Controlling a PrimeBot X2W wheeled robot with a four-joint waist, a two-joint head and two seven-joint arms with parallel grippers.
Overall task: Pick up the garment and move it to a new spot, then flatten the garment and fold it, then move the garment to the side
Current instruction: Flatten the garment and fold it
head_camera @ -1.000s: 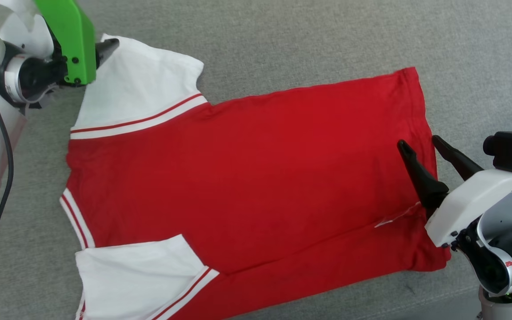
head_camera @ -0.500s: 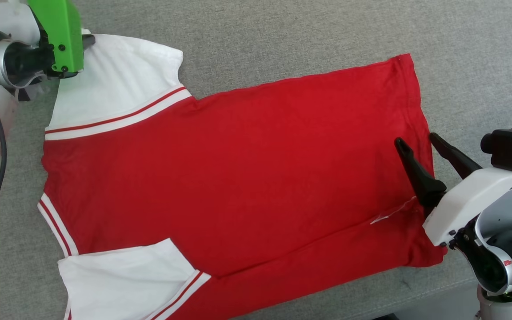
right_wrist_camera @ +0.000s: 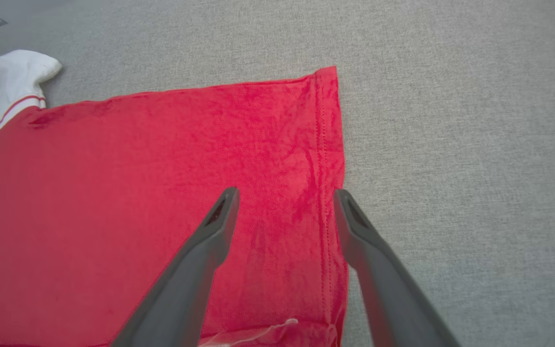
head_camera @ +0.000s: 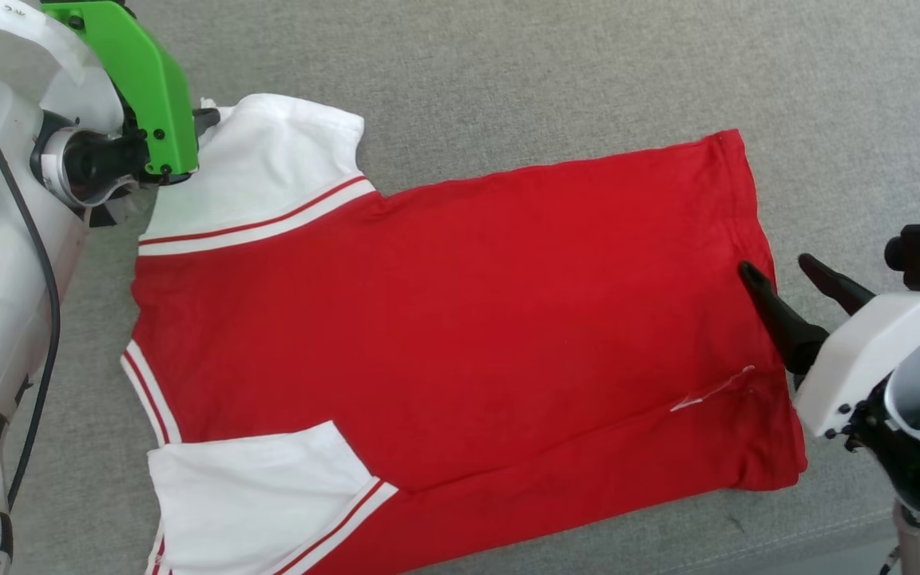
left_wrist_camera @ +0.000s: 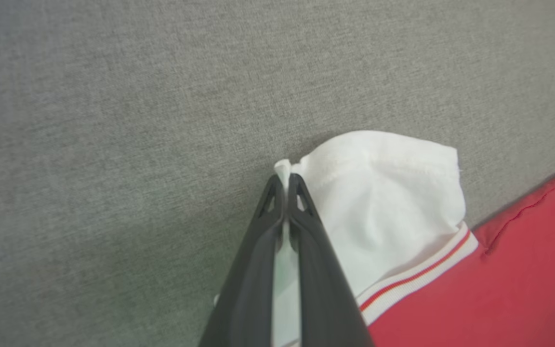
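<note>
On the grey woven fabric surface (head_camera: pixel 508 72) lies one red jersey T-shirt (head_camera: pixel 460 303), spread flat, with two white short sleeves trimmed in red-and-white stripes. The left hand (left_wrist_camera: pixel 284 179) is pinched together on the corner of the far sleeve (head_camera: pixel 268 160). The right hand (head_camera: pixel 778 265) stands apart at the red hem (head_camera: pixel 747 208), one finger over the cloth and the other over grey. Bare surface lies open beyond the hem and along the far side.

Garment (head_camera: pixel 460 319): soft matt cloth. Grey ground (head_camera: pixel 508 80): rough woven fabric. Right hand (head_camera: pixel 775 263) fingers (head_camera: pixel 779 319): matt dark plastic.
</note>
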